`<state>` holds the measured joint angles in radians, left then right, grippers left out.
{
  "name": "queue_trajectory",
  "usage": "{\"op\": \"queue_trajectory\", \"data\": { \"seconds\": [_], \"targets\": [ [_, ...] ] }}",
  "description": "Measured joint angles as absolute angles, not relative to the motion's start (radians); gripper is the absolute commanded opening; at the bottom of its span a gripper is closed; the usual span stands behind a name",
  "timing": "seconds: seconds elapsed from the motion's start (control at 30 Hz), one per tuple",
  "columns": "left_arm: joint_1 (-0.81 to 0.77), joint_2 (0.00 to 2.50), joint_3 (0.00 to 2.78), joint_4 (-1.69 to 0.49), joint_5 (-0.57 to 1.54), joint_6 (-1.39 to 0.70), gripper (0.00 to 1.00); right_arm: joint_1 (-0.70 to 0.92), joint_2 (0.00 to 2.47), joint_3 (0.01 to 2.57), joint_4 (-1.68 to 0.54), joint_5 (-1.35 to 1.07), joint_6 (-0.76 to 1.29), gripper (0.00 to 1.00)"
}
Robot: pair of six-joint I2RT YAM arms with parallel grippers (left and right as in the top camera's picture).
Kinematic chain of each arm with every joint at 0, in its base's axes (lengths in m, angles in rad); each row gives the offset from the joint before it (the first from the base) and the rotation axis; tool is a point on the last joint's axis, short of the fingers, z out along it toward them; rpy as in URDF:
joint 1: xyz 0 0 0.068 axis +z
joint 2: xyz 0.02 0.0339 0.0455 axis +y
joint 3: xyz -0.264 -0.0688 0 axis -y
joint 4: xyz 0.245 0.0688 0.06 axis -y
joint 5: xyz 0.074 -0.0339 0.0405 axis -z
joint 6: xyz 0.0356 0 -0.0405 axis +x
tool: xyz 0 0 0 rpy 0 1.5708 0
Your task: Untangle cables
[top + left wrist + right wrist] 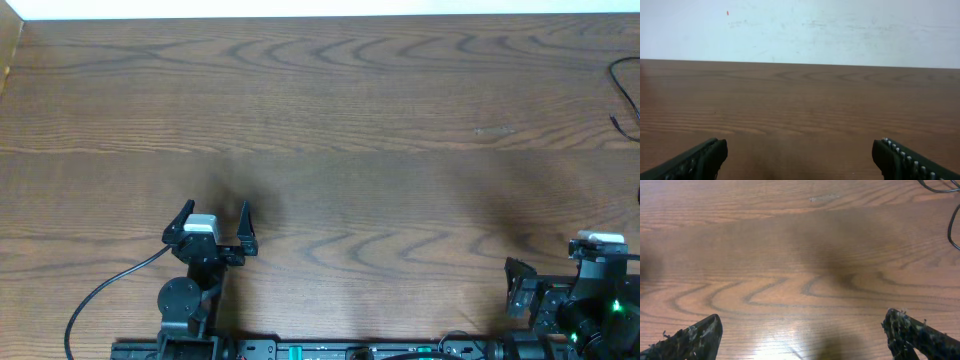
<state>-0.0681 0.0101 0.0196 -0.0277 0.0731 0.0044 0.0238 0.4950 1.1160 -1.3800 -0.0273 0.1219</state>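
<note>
Left pincer (215, 212) wide open, empty, right pincer (802, 319) likewise, both high over table (350, 120)

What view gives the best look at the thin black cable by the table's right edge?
Right wrist: the black cable looks largest there, curving in the top right corner, though cropped. Overhead shows only a small cropped loop at the right edge. Left wrist shows none of it.

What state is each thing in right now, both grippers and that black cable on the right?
left gripper: open, holding nothing.
right gripper: open, holding nothing.
black cable: lying at the far right edge of view, mostly cut off, untouched; whether it is tangled cannot be told.
</note>
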Motion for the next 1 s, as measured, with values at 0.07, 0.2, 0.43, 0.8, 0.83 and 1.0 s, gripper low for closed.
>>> {"op": "queue_trajectory", "data": {
  "seconds": [0.07,0.2,0.43,0.8,0.83,1.0],
  "targets": [
    [-0.068,0.01,0.02,-0.028,0.073,0.007,0.98,0.024,0.495,1.116,-1.38,-0.027,0.122,0.99],
    [-0.068,0.01,0.02,-0.028,0.073,0.04,0.98,0.024,0.495,1.116,-1.38,-0.027,0.122,0.99],
    [-0.068,0.01,0.02,-0.028,0.073,0.077,0.98,0.024,0.495,1.116,-1.38,-0.027,0.122,0.99],
    [-0.068,0.01,0.02,-0.028,0.073,0.079,0.98,0.024,0.495,1.116,-1.38,-0.027,0.122,0.99],
    [-0.068,0.01,0.02,-0.028,0.073,0.079,0.98,0.024,0.495,1.116,-1.38,-0.027,0.122,0.99],
    [-0.068,0.01,0.02,-0.028,0.073,0.08,0.98,0.024,0.495,1.116,-1.38,-0.027,0.122,0.99]
  ]
}}
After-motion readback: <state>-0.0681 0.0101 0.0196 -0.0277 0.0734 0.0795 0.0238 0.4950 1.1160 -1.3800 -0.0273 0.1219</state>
